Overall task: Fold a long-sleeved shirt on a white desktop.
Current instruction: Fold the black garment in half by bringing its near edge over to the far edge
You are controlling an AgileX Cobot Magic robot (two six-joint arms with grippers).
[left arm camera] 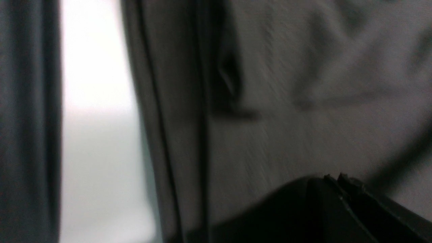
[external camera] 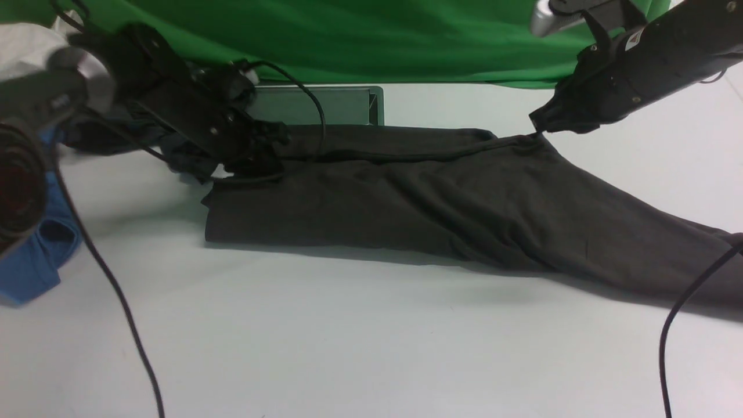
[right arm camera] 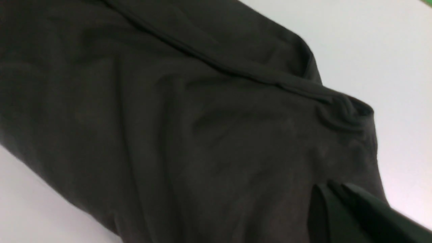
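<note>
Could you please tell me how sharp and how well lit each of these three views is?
Front view: evenly lit, the shirt sharp with a soft shadow on the desktop, the left arm near the lens blurred. Left wrist view: smeared throughout, the desktop glaring white. Right wrist view: fairly sharp and well lit, so the shirt's folds show clearly.

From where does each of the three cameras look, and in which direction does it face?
Front view: sits low between the arms, faces forward over the white desktop to the long-sleeved shirt and green backdrop; both arms show, the left gripper and right gripper at the shirt.
Left wrist view: on the left arm, very close to the shirt, blurred; its shut fingertips show.
Right wrist view: on the right arm, looks along the shirt; its fingertips show.
Shared: all three show shirt and desktop.
</note>
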